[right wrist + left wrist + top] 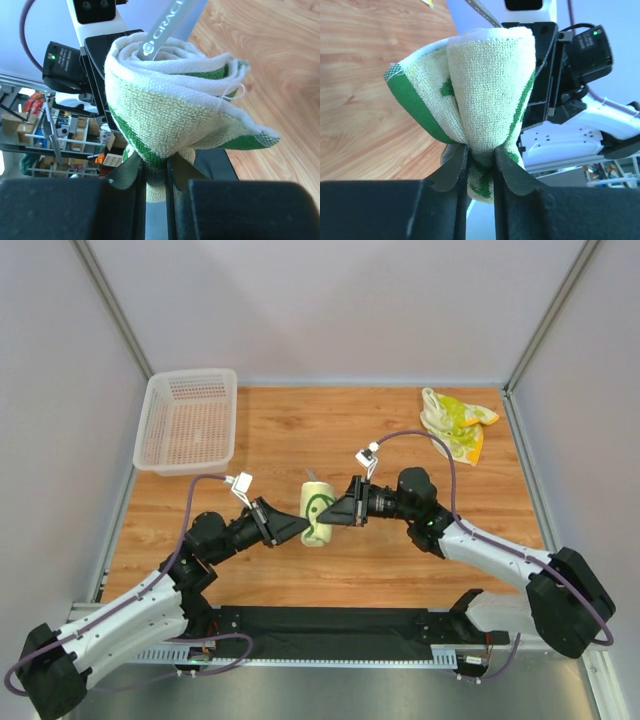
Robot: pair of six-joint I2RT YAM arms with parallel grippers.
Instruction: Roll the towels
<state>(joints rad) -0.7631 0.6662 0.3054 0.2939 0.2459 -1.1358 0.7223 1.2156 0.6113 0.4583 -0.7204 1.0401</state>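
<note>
While both arms meet at mid table, rolled green-patterned towel [318, 512] sits between them. Left gripper [480, 150] pinched tight on one side of roll, right gripper [155, 160] clamped on opposite side (grey printed tag pokes out of roll's end). Blotchy yellow-green towel [455, 422] lies crumpled at far right corner, unrolled. White mesh basket [186, 465] far left.

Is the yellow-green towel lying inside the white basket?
No, the yellow-green towel lies crumpled at the far right, well apart from the basket.
</note>
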